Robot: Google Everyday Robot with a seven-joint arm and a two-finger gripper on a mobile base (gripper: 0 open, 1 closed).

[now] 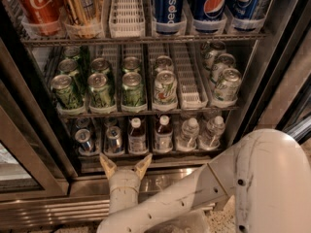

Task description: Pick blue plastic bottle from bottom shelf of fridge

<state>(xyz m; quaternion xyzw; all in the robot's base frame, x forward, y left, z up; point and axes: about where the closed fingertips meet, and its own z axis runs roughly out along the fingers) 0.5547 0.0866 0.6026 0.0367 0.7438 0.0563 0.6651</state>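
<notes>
Two small bottles of dark reddish-brown liquid, with white caps and pale labels, stand side by side on the bottom shelf of the fridge. The left one is the blue plastic bottle nearest my gripper, and its twin stands to its right. My gripper is open, its two pale fingertips pointing up in a V. It sits just below and in front of the shelf's front edge, slightly left of the left bottle, and holds nothing.
Two silver cans stand left of the bottles and two clear water bottles to the right. Green cans fill the rack above, with cola and Pepsi cans on top. The ribbed steel base panel runs below. My white arm fills the lower right.
</notes>
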